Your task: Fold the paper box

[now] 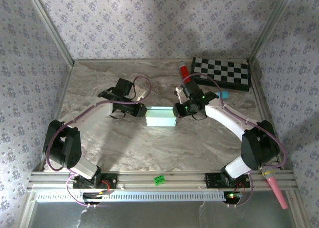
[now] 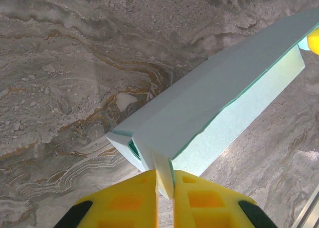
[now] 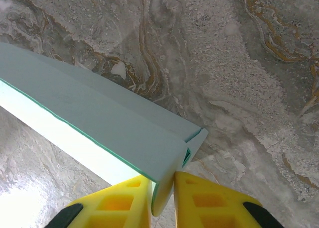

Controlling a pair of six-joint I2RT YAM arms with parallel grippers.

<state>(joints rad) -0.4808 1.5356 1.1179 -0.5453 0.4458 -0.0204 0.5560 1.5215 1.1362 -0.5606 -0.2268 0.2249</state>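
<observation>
**Paper box (image 1: 160,116) pinched at both ends, long axis left to right**

From the top external view, we see the paper box lying about mid-desk (image 1: 149,153), a pale mint, closed-looking rectangular shape. Its long axis runs left to right, roughly parallel to the near edge, so one short end points at each arm. The left end effector (image 1: 142,111) meets the left end and the right end effector (image 1: 176,110) meets the right end. The checkerboard (image 1: 221,71) sits well apart at the far right corner.

In the left wrist view, the box stretches away from us toward the upper right, with its top panel facing up and a lighter side wall below it. The yellow fingers (image 2: 130,200) of the left end effector are pressed together on a thin card flap at the near end. We also make out a small yellow patch at the box's far end.

In the right wrist view, the box runs away toward the upper left. The right end effector's yellow fingers (image 3: 207,200) are pinching the rounded edge of the top panel at the near end, beside a small open corner that shows a darker green inside.
</observation>
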